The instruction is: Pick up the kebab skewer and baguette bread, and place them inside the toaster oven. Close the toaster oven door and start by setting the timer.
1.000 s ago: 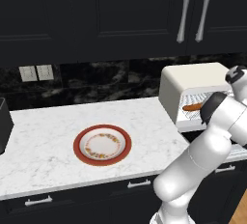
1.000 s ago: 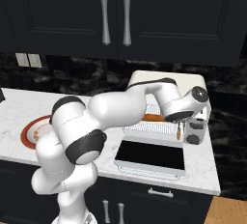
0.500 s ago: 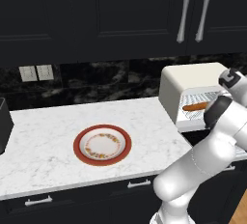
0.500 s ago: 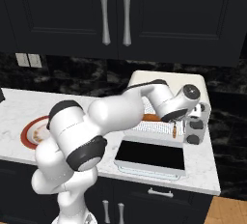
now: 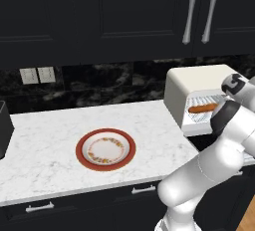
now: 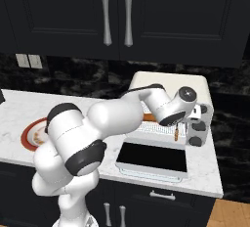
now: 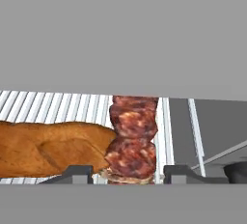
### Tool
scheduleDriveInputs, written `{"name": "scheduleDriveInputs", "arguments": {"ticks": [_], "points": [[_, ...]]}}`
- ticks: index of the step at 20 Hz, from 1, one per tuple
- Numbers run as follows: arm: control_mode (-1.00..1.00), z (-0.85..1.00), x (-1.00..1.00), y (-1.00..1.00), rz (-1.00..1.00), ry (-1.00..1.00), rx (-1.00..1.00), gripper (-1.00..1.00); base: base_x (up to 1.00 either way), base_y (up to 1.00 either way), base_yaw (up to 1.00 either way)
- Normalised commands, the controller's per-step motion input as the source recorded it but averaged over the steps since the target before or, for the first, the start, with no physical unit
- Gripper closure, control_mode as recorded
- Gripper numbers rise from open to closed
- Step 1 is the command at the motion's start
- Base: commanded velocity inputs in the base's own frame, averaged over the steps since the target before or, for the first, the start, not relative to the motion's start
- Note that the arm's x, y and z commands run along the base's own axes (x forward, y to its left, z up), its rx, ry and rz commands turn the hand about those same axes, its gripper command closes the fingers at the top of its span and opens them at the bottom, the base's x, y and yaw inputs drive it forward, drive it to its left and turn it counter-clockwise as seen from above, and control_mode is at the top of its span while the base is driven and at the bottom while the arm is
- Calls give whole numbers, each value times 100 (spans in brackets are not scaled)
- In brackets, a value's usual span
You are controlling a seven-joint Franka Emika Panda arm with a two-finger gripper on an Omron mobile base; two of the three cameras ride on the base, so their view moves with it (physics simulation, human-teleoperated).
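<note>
Skewer delivered to the oven rack, beside the bread

The white arm's two-finger gripper (image 7: 127,174) reached into the cream-white boxy toaster oven (image 6: 168,85), its dark finger tips standing apart on either side of the skewer of reddish-brown meat chunks (image 7: 132,138), which lay on the silver wire rack (image 7: 58,107); whether the tips pressed the meat could not be told. The long orange-brown baguette loaf (image 7: 50,148) rested on the same rack, its end against the skewer, so both foods sat in the oven together. The dark glass oven door (image 6: 155,158) hung flat and open below, likely to let the hand in. On the white marble counter (image 5: 45,140) the red-rimmed plate (image 5: 105,150) sat well apart. Door and timer appeared not yet dealt with.
</note>
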Motion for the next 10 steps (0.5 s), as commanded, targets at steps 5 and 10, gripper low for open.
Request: {"name": "scheduleDriveInputs", "arguments": {"ticks": [5, 10], "points": [[-100, -5, 0, 3, 0, 0, -5, -100, 0, 0, 0], [-100, 0, 0, 0, 0, 0, -2, -100, 0, 0, 0]]}}
